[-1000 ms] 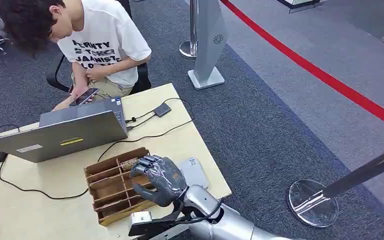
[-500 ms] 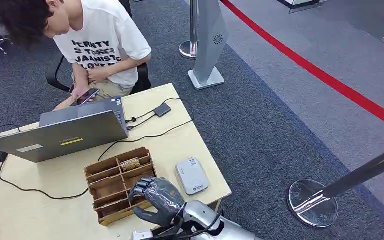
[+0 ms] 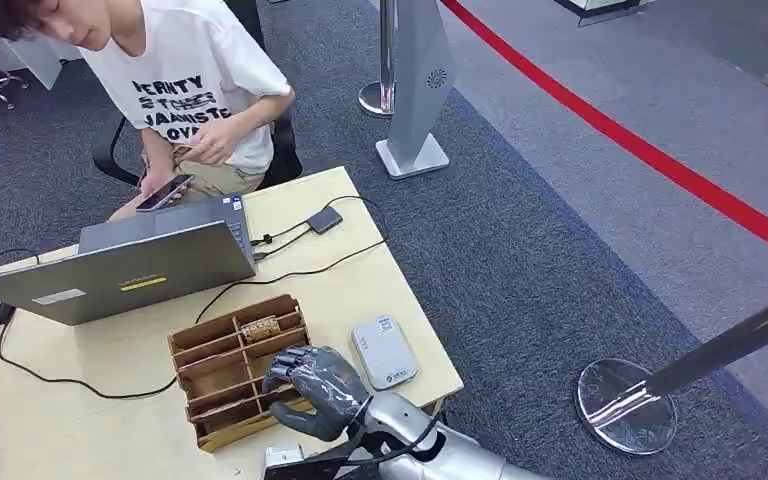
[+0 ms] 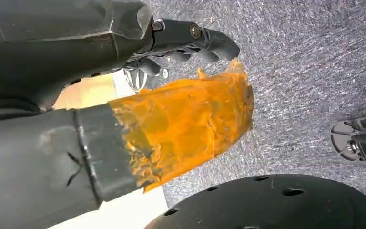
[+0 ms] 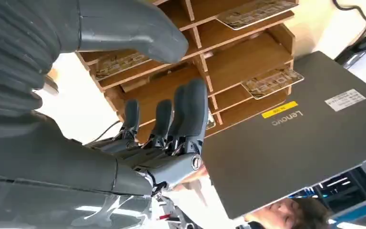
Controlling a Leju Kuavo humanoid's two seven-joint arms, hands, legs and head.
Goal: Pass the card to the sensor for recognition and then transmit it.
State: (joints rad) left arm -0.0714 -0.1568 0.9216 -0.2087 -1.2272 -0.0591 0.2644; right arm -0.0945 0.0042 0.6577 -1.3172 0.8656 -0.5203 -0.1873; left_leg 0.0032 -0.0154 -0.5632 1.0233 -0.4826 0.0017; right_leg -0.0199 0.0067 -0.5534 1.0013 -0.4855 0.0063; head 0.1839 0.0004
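Wooden worktop [image 3: 80, 420] carries our things: laptop [image 3: 120, 270], divided card box [image 3: 222, 365], white sensor [image 3: 384, 350] beside it. Our right robot hand [image 3: 315, 390] hovers released over the box; cards [image 5: 271, 81] lie inside. The left robot hand [image 4: 190, 43] we cannot tell.

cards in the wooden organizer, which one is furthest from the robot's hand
The card in the organizer's far row, on the laptop side; the right hand hovers over the near rows, where the other cards lie.

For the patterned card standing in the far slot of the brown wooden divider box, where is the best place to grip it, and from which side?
Probably the patterned card by its upper edge, coming from above: it stands on edge in the brown wooden divider box, whose walls block a sideways approach. The right hand hovers open nearby.
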